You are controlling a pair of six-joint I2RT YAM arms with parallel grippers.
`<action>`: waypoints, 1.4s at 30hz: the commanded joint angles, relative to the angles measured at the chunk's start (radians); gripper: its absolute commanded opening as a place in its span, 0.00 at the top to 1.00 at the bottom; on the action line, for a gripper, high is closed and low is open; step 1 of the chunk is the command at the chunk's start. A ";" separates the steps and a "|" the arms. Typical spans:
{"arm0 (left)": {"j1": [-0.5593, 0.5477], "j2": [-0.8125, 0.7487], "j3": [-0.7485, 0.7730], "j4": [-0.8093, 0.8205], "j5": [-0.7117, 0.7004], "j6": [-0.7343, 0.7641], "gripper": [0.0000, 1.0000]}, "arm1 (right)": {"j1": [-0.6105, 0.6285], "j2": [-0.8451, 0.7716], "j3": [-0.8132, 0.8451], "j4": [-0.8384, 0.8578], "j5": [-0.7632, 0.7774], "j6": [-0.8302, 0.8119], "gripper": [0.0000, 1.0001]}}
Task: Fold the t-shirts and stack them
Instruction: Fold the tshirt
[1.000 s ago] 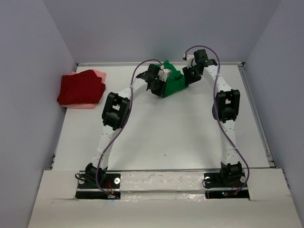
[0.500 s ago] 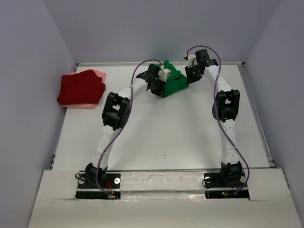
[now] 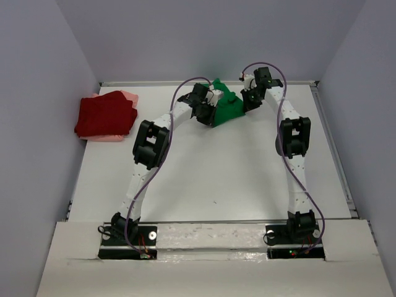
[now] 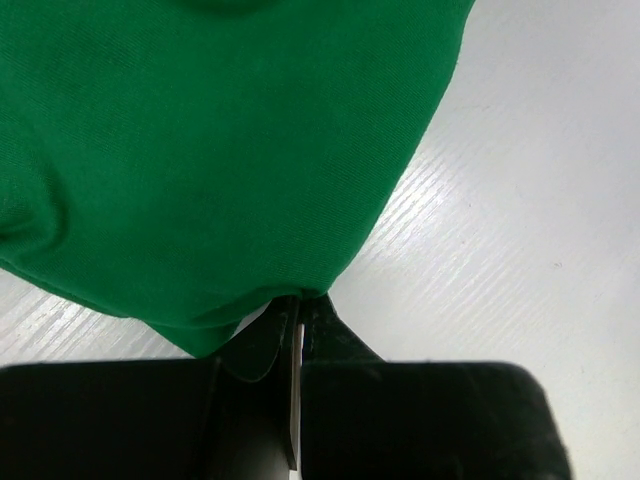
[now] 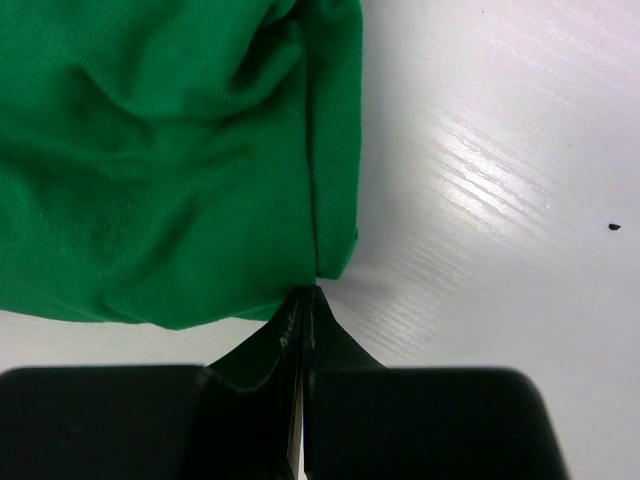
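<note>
The bright green t-shirt (image 3: 225,105) lies bunched at the far middle of the table, between both grippers. My left gripper (image 3: 209,111) is shut on its left lower edge; in the left wrist view the cloth (image 4: 210,170) runs into the closed tips (image 4: 297,300). My right gripper (image 3: 246,99) is shut on its right edge; in the right wrist view the cloth (image 5: 170,160) ends at the closed tips (image 5: 307,292). The dark red t-shirt (image 3: 106,114) lies folded on the pale pink t-shirt (image 3: 128,96) at the far left.
The white table (image 3: 216,173) has a raised rim at the back and along both sides. Grey walls (image 3: 37,124) stand close on the left, right and back. The red and pink stack sits against the left edge.
My right gripper has shut on the shirt's edge. The left gripper and the stack have hardly moved.
</note>
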 commanded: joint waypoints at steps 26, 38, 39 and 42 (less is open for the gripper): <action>0.075 -0.278 -0.233 -0.037 0.063 0.107 1.00 | -0.024 -0.222 -0.213 -0.023 -0.090 -0.006 0.75; 0.075 -0.332 -0.342 -0.014 0.086 0.113 1.00 | -0.024 -0.259 -0.322 -0.024 -0.321 0.057 0.69; 0.075 -0.333 -0.345 -0.013 0.086 0.111 1.00 | -0.024 -0.248 -0.311 -0.028 -0.332 0.060 0.69; 0.075 -0.335 -0.348 -0.013 0.091 0.114 1.00 | -0.024 -0.201 -0.252 -0.055 -0.366 0.069 0.63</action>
